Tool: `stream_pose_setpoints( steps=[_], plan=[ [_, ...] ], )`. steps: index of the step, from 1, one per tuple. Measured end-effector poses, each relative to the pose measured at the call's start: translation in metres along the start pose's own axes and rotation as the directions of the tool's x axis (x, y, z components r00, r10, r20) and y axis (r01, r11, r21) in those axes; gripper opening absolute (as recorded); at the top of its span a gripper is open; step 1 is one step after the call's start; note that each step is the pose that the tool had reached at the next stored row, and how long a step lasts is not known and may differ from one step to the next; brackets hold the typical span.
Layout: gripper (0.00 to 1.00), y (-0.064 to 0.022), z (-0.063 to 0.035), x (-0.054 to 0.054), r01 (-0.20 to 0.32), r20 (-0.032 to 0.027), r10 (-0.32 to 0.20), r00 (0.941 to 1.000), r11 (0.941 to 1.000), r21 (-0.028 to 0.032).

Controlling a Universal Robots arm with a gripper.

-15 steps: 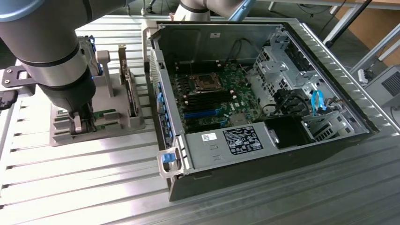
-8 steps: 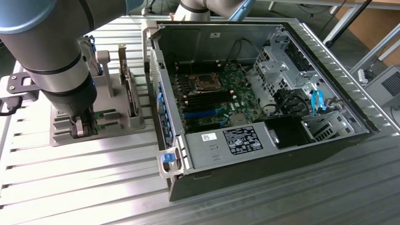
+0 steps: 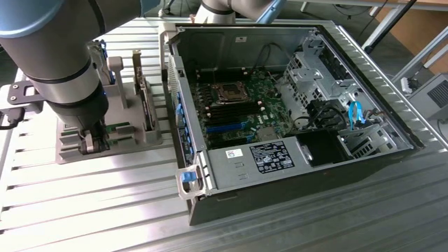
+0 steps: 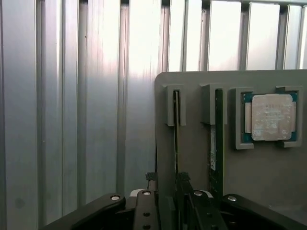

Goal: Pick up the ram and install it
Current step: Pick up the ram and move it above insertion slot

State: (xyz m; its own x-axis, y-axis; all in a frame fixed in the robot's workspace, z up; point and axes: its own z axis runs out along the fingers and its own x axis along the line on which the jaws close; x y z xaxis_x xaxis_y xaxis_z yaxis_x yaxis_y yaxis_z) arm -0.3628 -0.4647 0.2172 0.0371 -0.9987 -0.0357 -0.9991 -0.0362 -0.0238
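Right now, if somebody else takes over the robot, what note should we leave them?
Pincer: open, low over the grey holder, one finger either side of the ram.
Ram: standing on edge in its holder slot, not gripped; a second stick stands beside it, the processor chip lies in its pocket.
Done: pincer lined up on the ram.
Left: lifting the ram and fitting it into the open computer.

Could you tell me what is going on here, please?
The robot arm's gripper is down over a gray holder that sits beside the open computer case. Its jaws are open, one on either side of the ram, which stands on edge in a slot of the holder. It has not been lifted yet.
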Motion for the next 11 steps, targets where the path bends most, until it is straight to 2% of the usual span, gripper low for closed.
stream_pose_setpoints(
  steps=[1,3,7,9,11],
  plan=[
    [0.29,0.0000,-0.0079,-0.0002,0.000,-0.0011,0.000,1.0000,1.0000,-0.0007],
    [0.29,0.0000,-0.0110,-0.0003,0.000,-0.0007,0.000,1.0000,1.0000,-0.0002],
    [0.29,0.0001,-0.0112,-0.0002,0.000,-0.0008,0.000,1.0000,1.0000,-0.0004],
    [0.29,0.0018,-0.0110,-0.0003,0.026,-0.0001,-0.026,0.9997,0.9997,-0.0012],
    [0.29,0.0020,-0.0106,-0.0006,0.029,-0.0001,-0.029,0.9996,0.9996,-0.0014]
  ],
)
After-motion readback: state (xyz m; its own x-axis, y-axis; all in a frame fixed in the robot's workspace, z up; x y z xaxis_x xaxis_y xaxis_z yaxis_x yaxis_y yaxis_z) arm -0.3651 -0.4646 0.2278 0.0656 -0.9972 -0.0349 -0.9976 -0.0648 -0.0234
